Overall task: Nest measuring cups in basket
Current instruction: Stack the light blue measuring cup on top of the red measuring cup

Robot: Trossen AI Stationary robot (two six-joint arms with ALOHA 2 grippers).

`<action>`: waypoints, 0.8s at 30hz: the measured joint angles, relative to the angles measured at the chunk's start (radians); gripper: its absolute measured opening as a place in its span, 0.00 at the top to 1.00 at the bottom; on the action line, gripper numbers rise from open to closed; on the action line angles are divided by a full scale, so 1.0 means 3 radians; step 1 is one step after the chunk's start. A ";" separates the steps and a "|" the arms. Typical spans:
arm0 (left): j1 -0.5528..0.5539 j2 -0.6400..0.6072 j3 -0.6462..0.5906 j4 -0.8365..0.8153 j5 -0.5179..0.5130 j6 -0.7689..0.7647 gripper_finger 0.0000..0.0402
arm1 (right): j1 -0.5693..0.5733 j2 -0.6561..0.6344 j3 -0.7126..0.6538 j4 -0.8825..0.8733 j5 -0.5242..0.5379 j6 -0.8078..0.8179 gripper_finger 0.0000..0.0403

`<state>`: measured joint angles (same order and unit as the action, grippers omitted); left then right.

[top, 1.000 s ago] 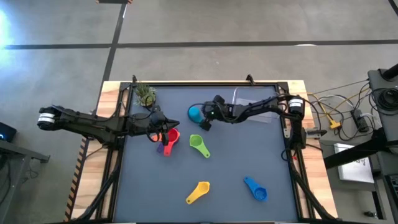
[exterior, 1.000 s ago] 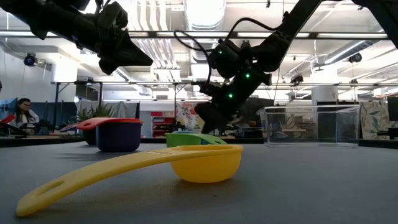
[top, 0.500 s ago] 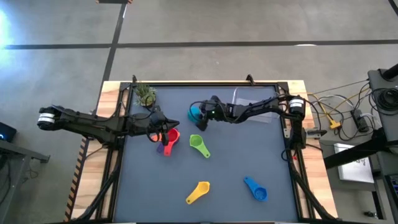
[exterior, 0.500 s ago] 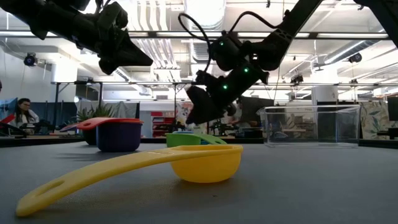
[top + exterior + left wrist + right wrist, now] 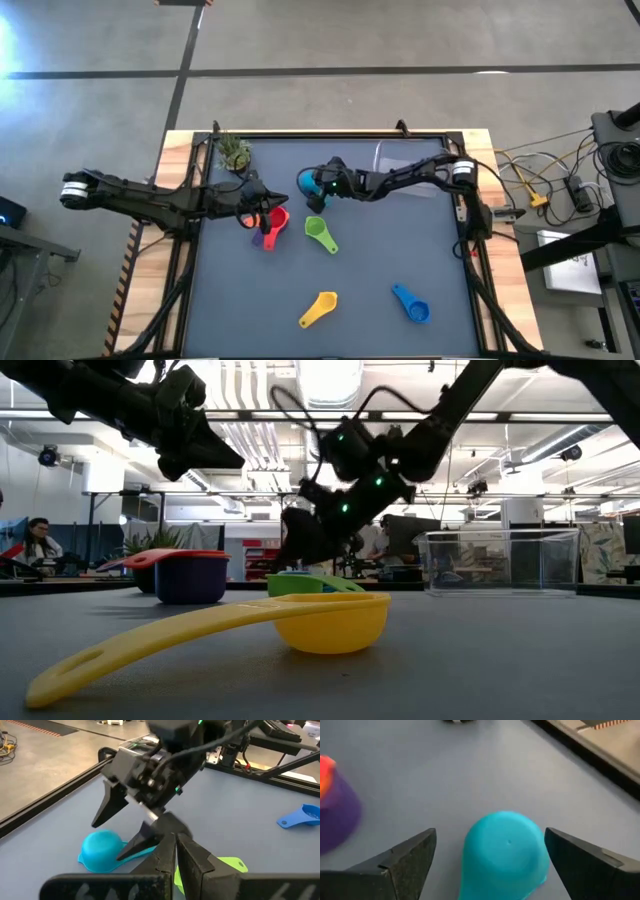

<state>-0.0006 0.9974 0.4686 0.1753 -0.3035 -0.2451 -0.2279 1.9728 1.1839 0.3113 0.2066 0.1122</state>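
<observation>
The teal cup [image 5: 505,851] lies mouth down on the mat at the table's far middle [image 5: 305,181]. My right gripper [image 5: 490,862] stands open over it, one finger on each side with a gap to each. My left gripper [image 5: 175,857] is shut and empty, hovering above a red cup nested in a purple one [image 5: 272,226]. The green cup [image 5: 320,233], yellow cup [image 5: 320,308] and blue cup [image 5: 412,303] lie apart on the mat. The clear basket [image 5: 500,562] stands at the far right, under the right arm.
A small potted plant [image 5: 235,153] stands at the far left corner. The table's raised dark frame [image 5: 330,136] runs along the far edge. Open mat lies between the green, yellow and blue cups.
My right gripper has moved toward the table's left edge over the teal cup. Its fingers have spread from shut to open, and they now stand on either side of the cup. The cups have not moved.
</observation>
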 joint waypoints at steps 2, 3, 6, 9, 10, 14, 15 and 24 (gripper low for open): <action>0.0000 0.0000 0.0000 -0.0001 0.0000 0.0000 1.00 | -0.0008 0.0120 0.0093 -0.0025 0.0057 0.0013 0.10; 0.0000 0.0000 0.0000 -0.0004 0.0000 0.0000 1.00 | -0.0016 0.0168 0.0147 -0.0034 0.0043 0.0019 0.10; 0.0000 0.0000 0.0000 -0.0016 -0.0001 0.0000 1.00 | -0.0028 0.0329 0.0302 -0.0178 0.0145 0.0044 0.10; 0.0000 0.0000 0.0000 -0.0037 -0.0001 0.0000 1.00 | -0.0033 0.0460 0.0456 -0.0416 0.0270 0.0042 0.10; 0.0000 0.0000 0.0000 -0.0049 -0.0001 0.0001 1.00 | -0.0039 0.0477 0.0494 -0.0438 0.0265 0.0038 0.10; 0.0000 0.0000 0.0000 -0.0058 -0.0001 0.0000 1.00 | -0.0047 0.0564 0.0609 -0.0550 0.0250 0.0043 0.11; 0.0000 0.0000 0.0000 -0.0062 -0.0001 0.0000 1.00 | -0.0046 0.0566 0.0617 -0.0562 0.0257 0.0034 0.13; 0.0000 -0.0001 0.0000 -0.0066 -0.0001 0.0000 1.00 | -0.0051 0.0405 0.0602 -0.0703 0.0264 -0.0031 0.26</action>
<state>-0.0006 0.9972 0.4686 0.1554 -0.3037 -0.2451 -0.2432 2.0944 1.3647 0.1004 0.2858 0.1028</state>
